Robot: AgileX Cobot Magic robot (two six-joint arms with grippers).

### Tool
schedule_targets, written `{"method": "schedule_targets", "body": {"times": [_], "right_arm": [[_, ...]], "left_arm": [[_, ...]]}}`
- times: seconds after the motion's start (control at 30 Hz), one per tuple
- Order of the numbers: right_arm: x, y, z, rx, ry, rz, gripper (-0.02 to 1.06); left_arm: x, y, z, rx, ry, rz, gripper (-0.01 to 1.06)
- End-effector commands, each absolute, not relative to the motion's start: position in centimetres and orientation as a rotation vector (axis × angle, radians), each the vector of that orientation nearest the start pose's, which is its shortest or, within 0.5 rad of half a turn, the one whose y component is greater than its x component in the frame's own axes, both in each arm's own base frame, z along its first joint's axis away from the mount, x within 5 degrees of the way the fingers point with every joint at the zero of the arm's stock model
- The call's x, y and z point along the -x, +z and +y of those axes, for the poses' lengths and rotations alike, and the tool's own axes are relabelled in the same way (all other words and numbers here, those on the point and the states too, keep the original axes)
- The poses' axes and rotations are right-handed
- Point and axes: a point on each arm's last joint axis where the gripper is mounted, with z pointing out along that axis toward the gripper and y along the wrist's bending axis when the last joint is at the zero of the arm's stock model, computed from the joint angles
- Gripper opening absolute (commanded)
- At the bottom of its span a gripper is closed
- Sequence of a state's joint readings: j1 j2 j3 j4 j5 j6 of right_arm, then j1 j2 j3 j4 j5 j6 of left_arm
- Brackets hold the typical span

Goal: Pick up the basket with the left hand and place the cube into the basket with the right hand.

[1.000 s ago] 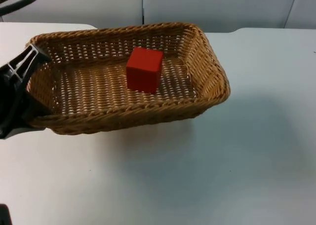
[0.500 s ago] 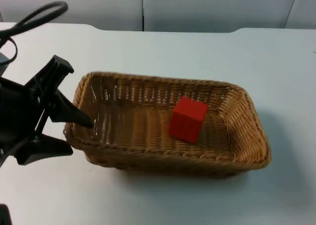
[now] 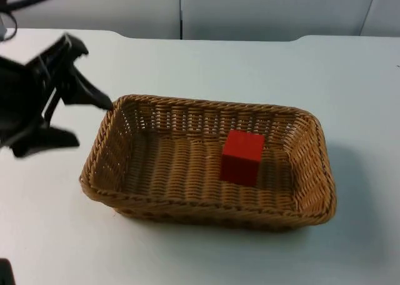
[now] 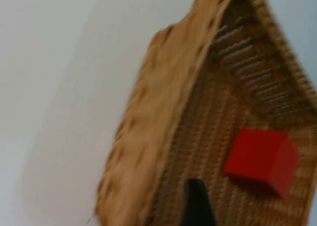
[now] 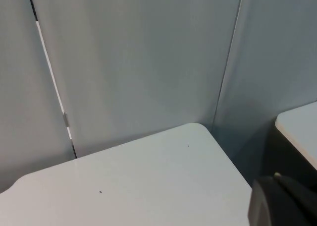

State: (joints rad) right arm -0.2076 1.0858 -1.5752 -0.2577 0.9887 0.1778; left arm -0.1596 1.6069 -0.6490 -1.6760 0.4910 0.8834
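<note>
- Wicker basket (image 3: pixel 206 166) sits flat on the white table (image 3: pixel 350 79), long side across the top view; nothing is holding it.
- Red cube (image 3: pixel 242 157) is already inside the basket, resting on the woven floor right of centre, close to the right wall but not against it. So the placing part looks done.
- Left gripper (image 3: pixel 78 116) is just off the basket's left end, fingers spread wide apart, one fingertip near the rim corner, not clamped on it. Reads as let go of the rim, so the basket rests on the table by itself.
- Left wrist view: basket rim (image 4: pixel 158 132) runs close under the camera, cube (image 4: pixel 261 159) on the weave beyond, black fingertip (image 4: pixel 197 203) over the inside.
- Right gripper: cannot tell finger state. Right wrist view faces the grey partition wall (image 5: pixel 133 62) and a table corner; that arm waits away from the basket.
</note>
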Motion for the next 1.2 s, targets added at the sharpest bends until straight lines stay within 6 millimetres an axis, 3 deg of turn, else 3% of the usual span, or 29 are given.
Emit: {"method": "schedule_targets", "body": {"times": [0.0, 0.03, 0.07, 0.13, 0.17, 0.2, 0.23, 0.33, 0.37, 0.43, 0.5, 0.53, 0.67, 0.7, 0.77, 0.87, 0.9, 1.0, 1.03, 1.17], "right_arm": [[-17.4, 51.2, -5.7, -0.364, -0.336, 1.929, 0.00], [-17.4, 51.2, -5.7, -0.354, -0.342, 1.931, 0.00], [-17.4, 51.2, -5.7, -0.354, -0.342, 1.931, 0.00], [-17.4, 51.2, -5.7, -0.350, -0.345, 1.932, 0.00], [-17.4, 51.2, -5.7, -0.347, -0.347, 1.933, 0.00], [-17.4, 51.2, -5.7, -0.339, -0.352, 1.933, 0.00], [-17.4, 51.2, -5.7, -0.339, -0.352, 1.933, 0.00], [-16.9, 51.5, -5.6, -0.325, -0.353, 1.926, 0.00], [-16.9, 51.5, -5.6, -0.325, -0.353, 1.926, 0.00], [-15.6, 52.3, -5.2, -0.316, -0.349, 1.887, 0.00], [-14.2, 52.8, -4.8, -0.301, -0.338, 1.857, 0.00], [-14.2, 52.8, -4.8, -0.301, -0.338, 1.857, 0.00], [-10.7, 53.8, -3.6, -0.298, -0.276, 1.785, 0.00], [-10.7, 53.8, -3.6, -0.298, -0.276, 1.785, 0.00], [-8.5, 53.8, -2.7, -0.269, -0.225, 1.788, 0.00], [-5.4, 53.5, -1.3, -0.191, -0.167, 1.816, 0.00], [-5.4, 53.5, -1.3, -0.191, -0.167, 1.816, 0.00], [-2.0, 53.5, -0.4, -0.189, -0.154, 1.770, 0.00], [-2.0, 53.5, -0.4, -0.189, -0.154, 1.770, 0.00], [1.0, 52.8, 0.2, -0.208, -0.137, 1.732, 0.00]], "left_arm": [[-28.2, 18.9, -8.7, 0.485, -1.069, 2.380, 0.51], [-29.2, 21.9, -8.5, 0.366, -1.094, 2.301, 0.31], [-29.2, 21.9, -8.5, 0.366, -1.094, 2.301, 0.31], [-30.0, 26.0, -7.9, 0.198, -1.068, 2.200, 0.06], [-30.0, 28.4, -7.6, 0.096, -1.035, 2.147, 0.00], [-29.8, 30.8, -7.3, 0.011, -0.992, 2.093, 0.00], [-29.8, 30.8, -7.3, 0.011, -0.992, 2.093, 0.00], [-27.7, 37.0, -6.4, -0.152, -0.835, 1.949, 0.00], [-27.7, 37.0, -6.4, -0.152, -0.835, 1.949, 0.00], [-24.9, 40.9, -5.8, -0.246, -0.664, 1.887, 0.00], [-22.3, 42.7, -4.8, -0.269, -0.490, 1.908, 0.00], [-22.3, 42.7, -4.8, -0.269, -0.490, 1.908, 0.00], [-17.5, 43.2, -3.0, -0.322, -0.205, 2.031, 0.00], [-17.5, 43.2, -3.0, -0.322, -0.205, 2.031, 0.00], [-15.3, 43.1, -2.7, -0.374, -0.155, 2.086, 0.00], [-11.9, 43.2, -2.6, -0.382, -0.146, 2.033, 0.00], [-11.9, 43.2, -2.6, -0.382, -0.146, 2.033, 0.00], [-8.0, 42.1, -2.3, -0.386, -0.108, 1.971, 0.00], [-8.0, 42.1, -2.3, -0.386, -0.108, 1.971, 0.00], [-4.9, 39.0, -2.2, -0.388, -0.106, 1.961, 0.00]]}}
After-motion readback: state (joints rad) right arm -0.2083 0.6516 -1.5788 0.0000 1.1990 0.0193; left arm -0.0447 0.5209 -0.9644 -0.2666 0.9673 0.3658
